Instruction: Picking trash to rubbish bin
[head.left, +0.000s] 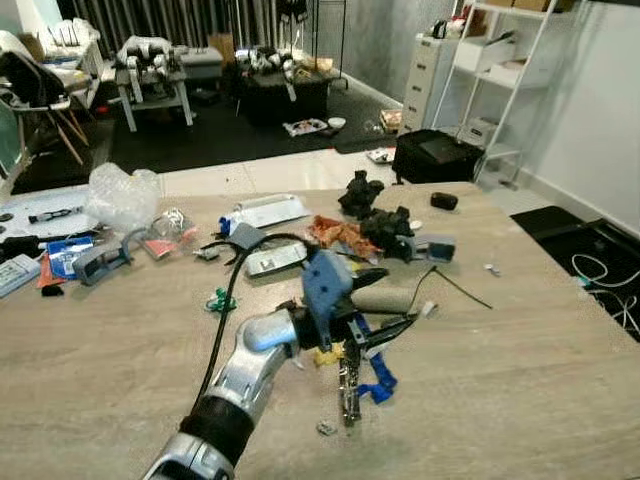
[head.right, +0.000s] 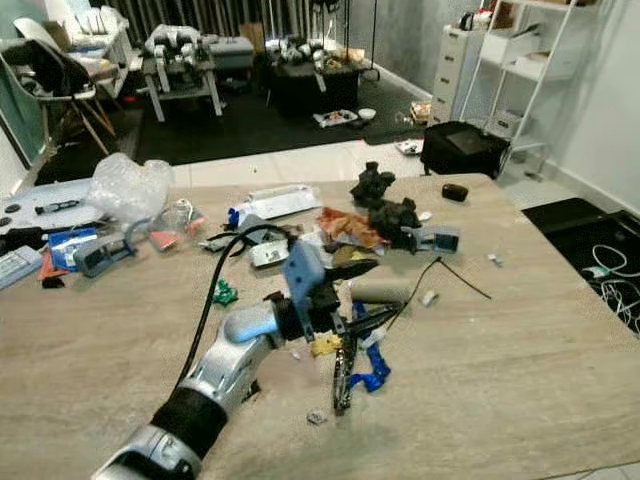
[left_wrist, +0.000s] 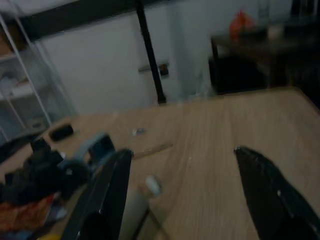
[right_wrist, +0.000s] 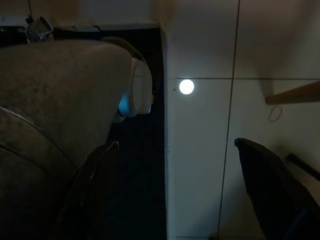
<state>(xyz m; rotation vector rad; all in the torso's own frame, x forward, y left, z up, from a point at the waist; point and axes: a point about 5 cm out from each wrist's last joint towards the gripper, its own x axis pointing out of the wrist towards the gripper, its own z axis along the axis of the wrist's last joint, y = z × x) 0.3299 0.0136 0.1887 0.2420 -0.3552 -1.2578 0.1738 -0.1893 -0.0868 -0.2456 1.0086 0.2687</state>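
- Here the left tool (head.left: 375, 330) hovers over the cluttered counter (head.left: 520, 380), fingers spread, beside a grey roll (head.left: 385, 298).
- Right tool (right_wrist: 175, 190) hangs spread above the floor (right_wrist: 200, 130).

We see the left arm (head.left: 250, 365) as a silver forearm with a ribbed black cuff, a black cable (head.left: 222, 320) looping along it, and a blue wrist housing (head.left: 325, 285) ahead of two long black fingers (left_wrist: 102, 192). The right gripper's fingers (right_wrist: 267, 185) are likewise black.
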